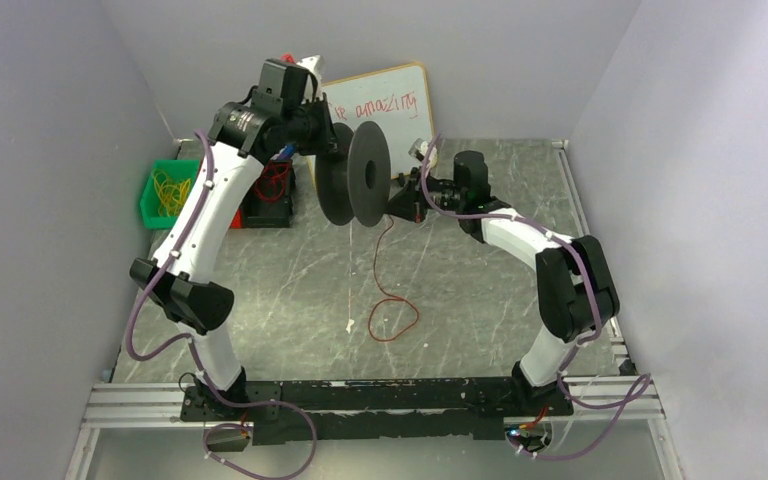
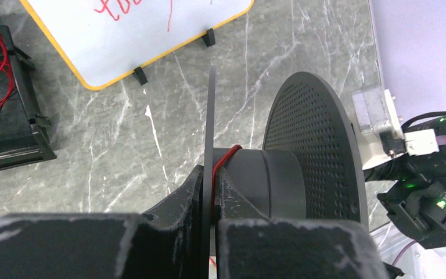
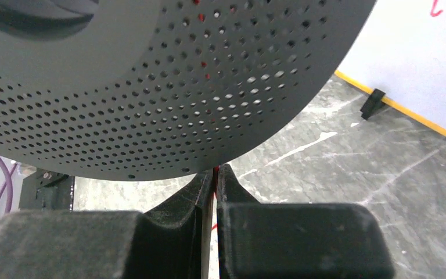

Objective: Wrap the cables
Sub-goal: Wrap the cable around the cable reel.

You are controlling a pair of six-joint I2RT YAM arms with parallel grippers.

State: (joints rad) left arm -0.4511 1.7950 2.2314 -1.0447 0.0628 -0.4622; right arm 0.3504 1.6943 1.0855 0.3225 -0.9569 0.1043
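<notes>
A black spool point(image 1: 370, 170) hangs in the air above the table's back half. My left gripper point(image 1: 334, 138) holds it from the upper left. In the left wrist view the gripper point(image 2: 212, 174) is shut on the thin edge of one flange, with the spool's hub point(image 2: 273, 174) just beyond. The red cable point(image 2: 227, 152) crosses the hub beside that flange and runs down along the right finger. My right gripper point(image 1: 401, 196) sits at the spool's right, its fingers pressed on the cable right under the perforated flange point(image 3: 151, 87). From there the cable point(image 1: 377, 265) drops to a loose loop on the table.
A whiteboard point(image 1: 380, 100) with red writing leans at the back. A green bin point(image 1: 168, 195) with yellow wire loops sits back left. Beside it stands a black box point(image 1: 272, 190) with more red wire. White walls close in on both sides.
</notes>
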